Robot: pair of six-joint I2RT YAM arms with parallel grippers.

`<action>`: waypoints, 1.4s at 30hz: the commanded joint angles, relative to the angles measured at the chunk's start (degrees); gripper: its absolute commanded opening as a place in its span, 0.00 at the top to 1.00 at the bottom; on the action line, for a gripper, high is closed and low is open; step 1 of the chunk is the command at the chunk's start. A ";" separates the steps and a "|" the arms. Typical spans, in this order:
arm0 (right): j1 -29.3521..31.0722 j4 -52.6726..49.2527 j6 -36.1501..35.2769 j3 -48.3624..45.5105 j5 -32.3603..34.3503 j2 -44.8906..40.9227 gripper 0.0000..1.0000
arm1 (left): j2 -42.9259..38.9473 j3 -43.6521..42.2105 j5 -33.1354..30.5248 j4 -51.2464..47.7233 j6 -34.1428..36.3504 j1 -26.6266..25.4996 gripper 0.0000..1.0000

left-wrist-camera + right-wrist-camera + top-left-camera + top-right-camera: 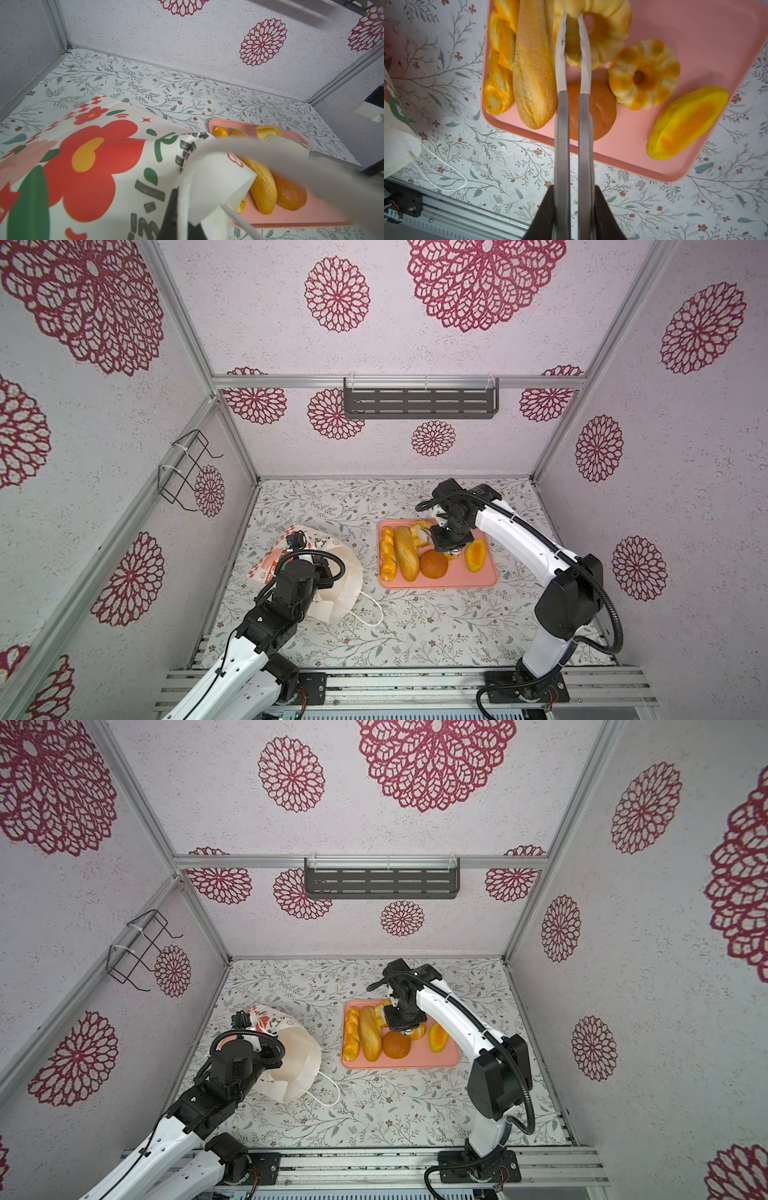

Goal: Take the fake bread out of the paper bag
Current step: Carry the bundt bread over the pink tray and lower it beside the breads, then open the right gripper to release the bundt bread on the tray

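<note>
My right gripper [572,16] clamps a glossy, ridged golden ring bun [608,27] over the pink tray [457,578] right of frame centre; my left gripper [178,187] pinches the red-flowered white paper bag [93,166].

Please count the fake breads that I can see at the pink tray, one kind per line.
Braided stick: 1
Long loaf: 1
Round brown bun: 1
Ridged ring-shaped bun: 2, one in the right hand
Yellow-orange oval: 1
Total: 6
</note>
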 commanded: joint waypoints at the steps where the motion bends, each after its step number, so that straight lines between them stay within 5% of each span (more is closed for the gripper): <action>1: -0.45 -4.35 -2.75 4.85 2.61 0.66 1.00 | 0.04 1.48 -0.41 0.72 1.05 0.13 1.00; 20: -0.98 -9.95 -3.41 7.20 8.99 3.60 0.99 | 1.71 0.98 0.47 2.83 0.93 0.16 1.00; 27: -0.98 -9.94 -3.73 9.44 9.03 4.43 0.72 | 2.05 1.33 0.73 2.68 1.22 0.17 1.00; 42: -0.98 -9.52 -3.87 10.22 8.85 5.05 0.60 | 2.32 1.41 1.26 2.40 1.06 0.21 1.00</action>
